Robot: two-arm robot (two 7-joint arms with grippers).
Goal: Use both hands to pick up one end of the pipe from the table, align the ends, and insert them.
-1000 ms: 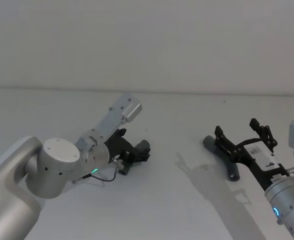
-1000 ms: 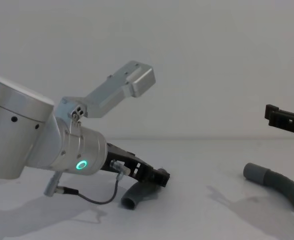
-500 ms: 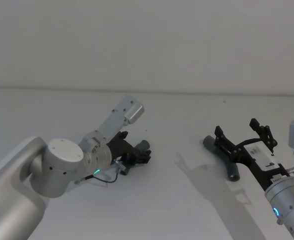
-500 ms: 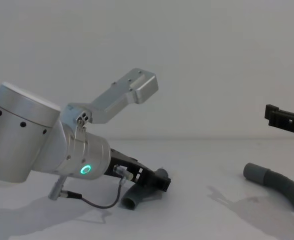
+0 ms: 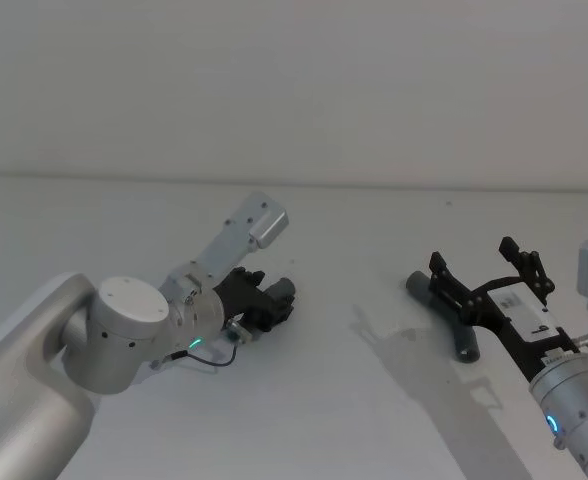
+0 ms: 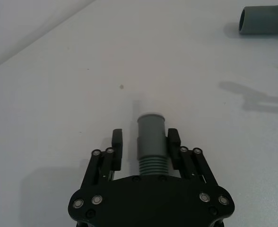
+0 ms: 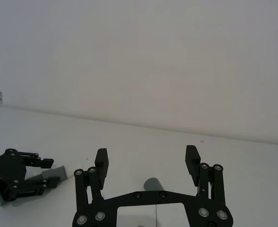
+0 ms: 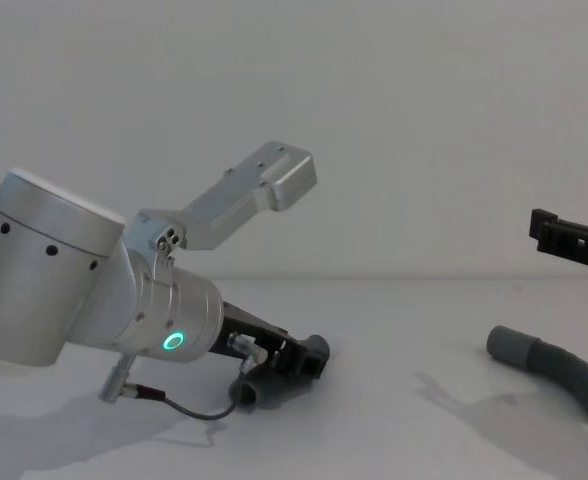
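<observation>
My left pincer (image 6: 146,137) lies low at the lower left of the head view, drawn in round the left pipe piece (image 6: 151,137). The jaws stand narrow on either side of it. One is against the collar or very nearly so, while a strip of bench (image 5: 324,420) shows between the other and the pipe. I therefore count this pincer as not yet clamped. The ribbed part of the piece sits back towards my palm and its smooth collar points out ahead. From the chest view the piece looks to be resting on the bench, not lifted.

My right pincer (image 5: 479,258) hangs at the right of the head view with its jaws spread wide and nothing in them. It is above the right pipe piece (image 5: 419,287), which lies flat on the bench under it, curved, with one end towards the middle of the frame. The two pieces are well apart.

As I judge it, I am at the pick-up step and only partway through. Next, the left pincer needs to close firmly so the piece cannot twist. The right one has to tip its fingers down, come down over its piece and close on it. Only then can I raise both, turn the two ends to face each other on one line, and push them together.
</observation>
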